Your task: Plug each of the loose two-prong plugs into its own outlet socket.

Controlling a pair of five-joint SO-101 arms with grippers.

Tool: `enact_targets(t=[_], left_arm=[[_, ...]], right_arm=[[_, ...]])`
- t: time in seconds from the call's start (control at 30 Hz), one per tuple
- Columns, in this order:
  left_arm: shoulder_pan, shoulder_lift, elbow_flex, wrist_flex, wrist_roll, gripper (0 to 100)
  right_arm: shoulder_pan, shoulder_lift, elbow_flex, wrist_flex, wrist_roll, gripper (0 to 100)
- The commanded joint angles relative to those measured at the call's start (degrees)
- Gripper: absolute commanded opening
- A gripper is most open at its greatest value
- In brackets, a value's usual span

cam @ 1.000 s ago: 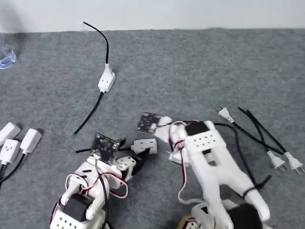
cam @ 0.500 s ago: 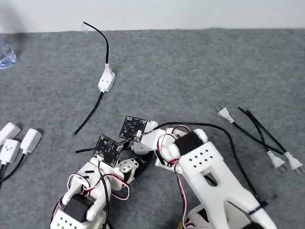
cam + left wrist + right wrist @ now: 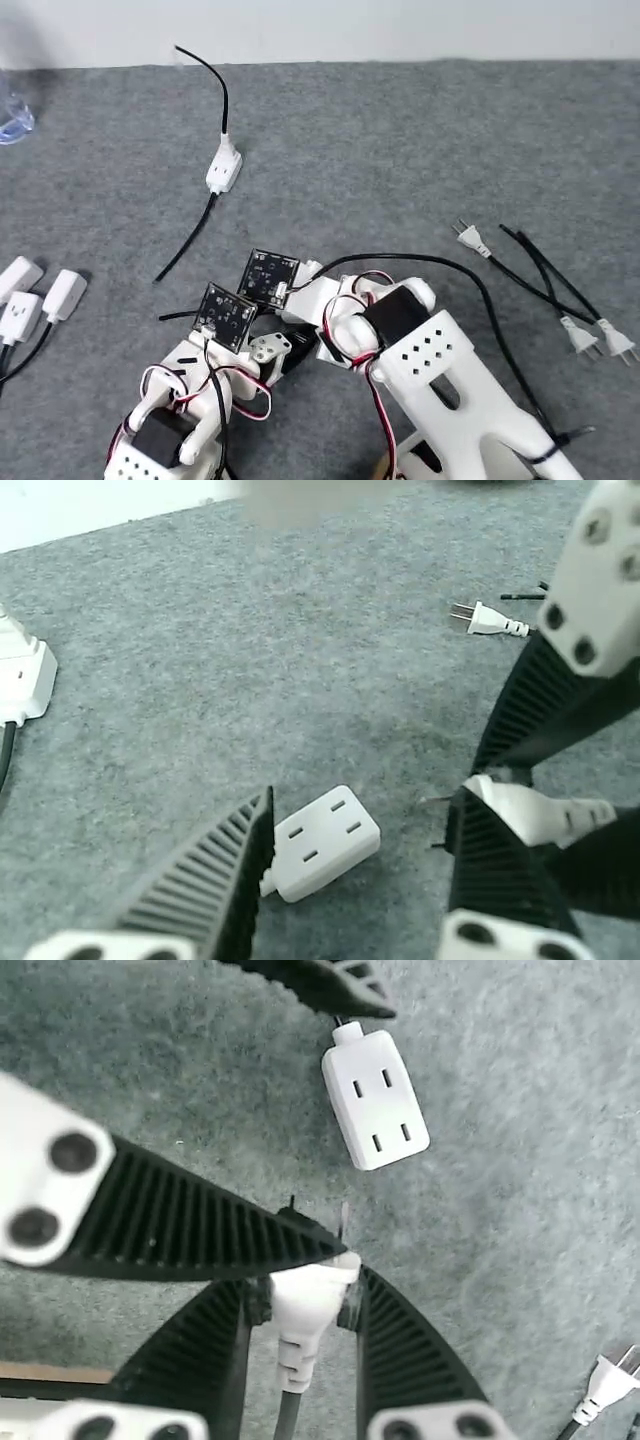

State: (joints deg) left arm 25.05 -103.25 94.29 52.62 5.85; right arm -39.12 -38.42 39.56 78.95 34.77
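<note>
A white outlet socket (image 3: 322, 842) lies flat on the grey carpet between the spread fingers of my left gripper (image 3: 365, 805), which is open and straddles it. My right gripper (image 3: 305, 1290) is shut on a white two-prong plug (image 3: 303, 1300). The prongs point at the outlet (image 3: 375, 1100) across a short gap. One left finger (image 3: 200, 1225) lies right beside the plug (image 3: 530, 815). In the high view both wrists meet at the front centre, and the right wrist's camera board (image 3: 268, 278) covers the outlet. The plug's black cord (image 3: 480, 285) trails right.
An outlet (image 3: 223, 170) with a black cord sits at the back left. Three more outlets (image 3: 40, 298) lie at the left edge. Loose plugs lie to the right: one (image 3: 468, 236) farther back, two (image 3: 598, 342) at the edge. The carpet's far middle is open.
My right arm has swung left with the plug, up to the outlet by the left gripper, and its wrist now covers the outlet. The left arm has hardly moved.
</note>
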Motion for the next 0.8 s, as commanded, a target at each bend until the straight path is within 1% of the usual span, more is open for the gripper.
enact_targets(t=[0.0,0.27,0.4,0.6,0.77], left_arm=[[-0.1,0.1,-1.4,0.2,0.1,26],[-0.1,0.1,-1.5,0.2,0.1,26],[-0.1,0.1,-1.5,0.2,0.1,26],[-0.1,0.1,-1.5,0.3,0.1,26],[-0.1,0.1,-1.5,0.3,0.1,26]], right_arm=[[-2.6,-2.3,-4.7,1.1,-1.0,0.8],[-2.6,-2.4,-10.7,5.9,-1.2,0.8],[-2.7,-2.4,-11.9,6.5,-2.1,0.8],[-5.7,-3.7,-13.1,7.2,-2.8,0.8],[-5.6,-5.5,-12.3,7.2,-2.8,0.8]])
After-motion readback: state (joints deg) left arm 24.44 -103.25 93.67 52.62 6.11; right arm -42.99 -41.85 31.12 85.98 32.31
